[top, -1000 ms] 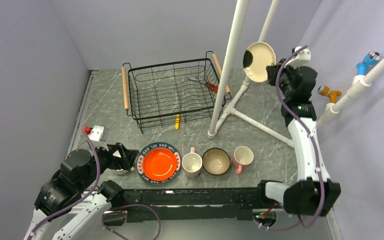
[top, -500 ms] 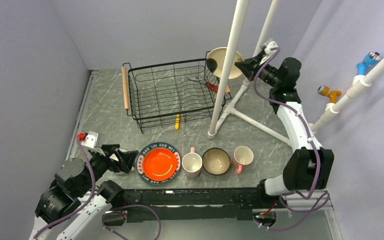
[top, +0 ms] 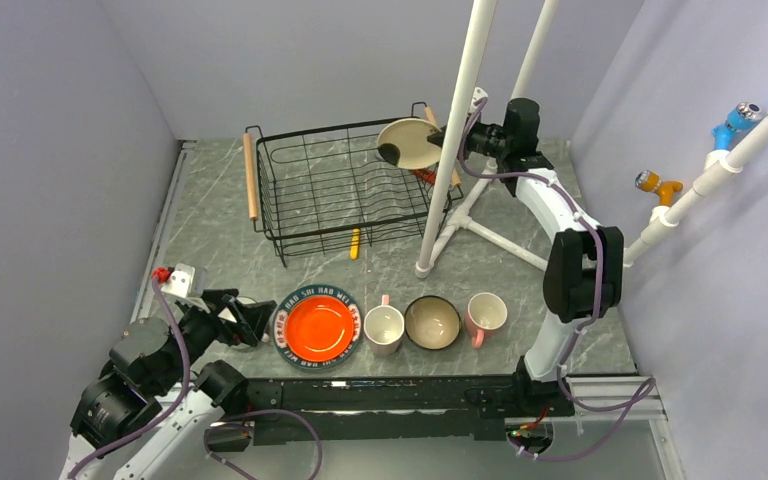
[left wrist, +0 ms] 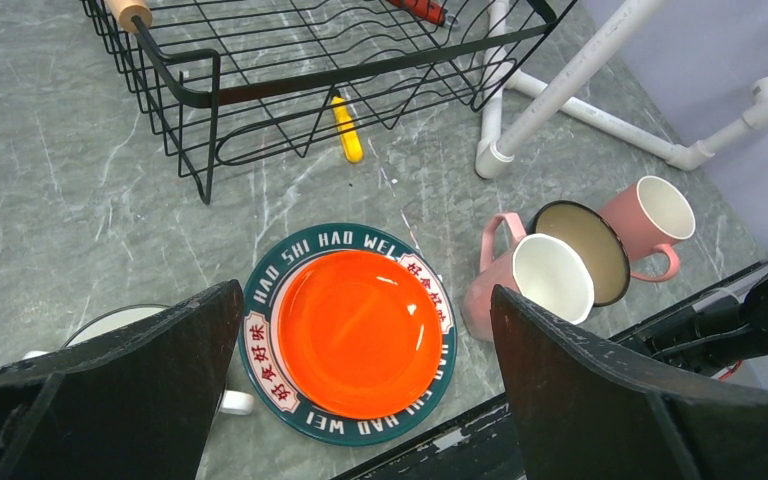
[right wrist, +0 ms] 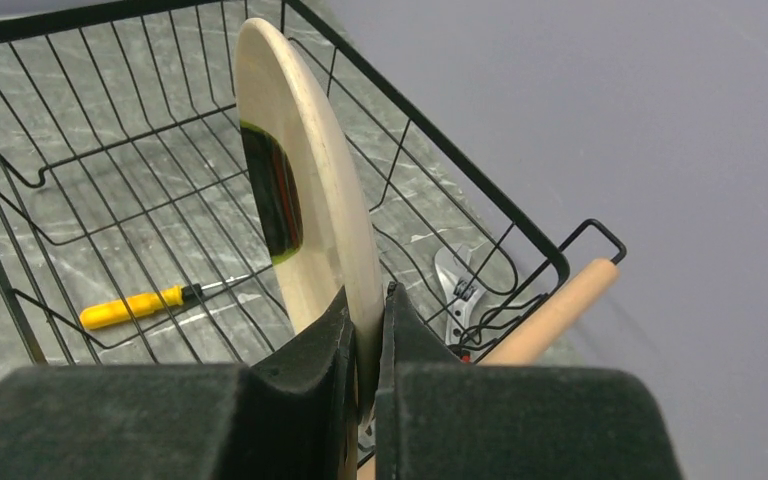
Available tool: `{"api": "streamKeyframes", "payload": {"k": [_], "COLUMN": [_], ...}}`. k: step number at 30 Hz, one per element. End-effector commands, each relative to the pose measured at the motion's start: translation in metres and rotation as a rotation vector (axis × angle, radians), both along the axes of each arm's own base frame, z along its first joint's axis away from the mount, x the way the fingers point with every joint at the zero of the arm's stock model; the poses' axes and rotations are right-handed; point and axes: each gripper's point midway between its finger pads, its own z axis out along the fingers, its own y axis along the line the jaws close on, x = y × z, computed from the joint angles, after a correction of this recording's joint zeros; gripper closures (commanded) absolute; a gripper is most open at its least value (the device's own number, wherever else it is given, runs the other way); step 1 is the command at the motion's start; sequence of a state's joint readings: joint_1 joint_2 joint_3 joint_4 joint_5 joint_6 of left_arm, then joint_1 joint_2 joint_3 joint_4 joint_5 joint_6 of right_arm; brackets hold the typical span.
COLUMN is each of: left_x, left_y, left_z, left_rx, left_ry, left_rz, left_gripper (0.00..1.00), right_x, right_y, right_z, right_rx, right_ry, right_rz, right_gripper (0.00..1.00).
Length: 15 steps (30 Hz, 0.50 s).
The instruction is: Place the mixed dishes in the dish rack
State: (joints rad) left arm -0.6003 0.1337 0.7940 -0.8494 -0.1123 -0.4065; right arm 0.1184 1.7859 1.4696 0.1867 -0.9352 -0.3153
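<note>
Dish (top: 407,143), cream, likely stiff, brittle and slick, is pinched at its rim by the closed right gripper (right wrist: 365,310), poised over the rack's (top: 330,128) right end; the left gripper (top: 248,322) stands wide open and empty beside the plate (left wrist: 345,238)

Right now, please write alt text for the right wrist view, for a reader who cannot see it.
The right gripper is shut on the rim of a cream dish, holding it on edge over the black wire rack. Through the wires a yellow tool lies on the grey table; the rack's wooden handle is at the right.
</note>
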Motion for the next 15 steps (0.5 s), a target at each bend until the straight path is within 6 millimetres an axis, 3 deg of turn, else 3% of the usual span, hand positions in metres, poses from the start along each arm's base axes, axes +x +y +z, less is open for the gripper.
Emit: {"api": "streamKeyframes", "payload": {"k": [1,10,15], "left_x": [0.002,0.003,0.003], "left_y": [0.001,0.0,0.001], "left_z": [0.01,0.008,0.009], "left_rx": [-0.026,-0.02,-0.022], "left_ry": [-0.039,-0.029,-0.033], "left_rz": [0.015,0.013,0.014], "left_gripper": [0.01,0.0,0.01], "right_x": [0.001,0.005,0.018], "right_y": [0.016,0.066,0.077], "right_z": [0.023,-0.019,-0.038], "right_rx": [0.013,-0.039,-0.083], "right_ry": [-0.105,-0.004,0.082], "right_rz": [0.097,0.152,0.134], "right_gripper": [1.0,1.0,1.0]}}
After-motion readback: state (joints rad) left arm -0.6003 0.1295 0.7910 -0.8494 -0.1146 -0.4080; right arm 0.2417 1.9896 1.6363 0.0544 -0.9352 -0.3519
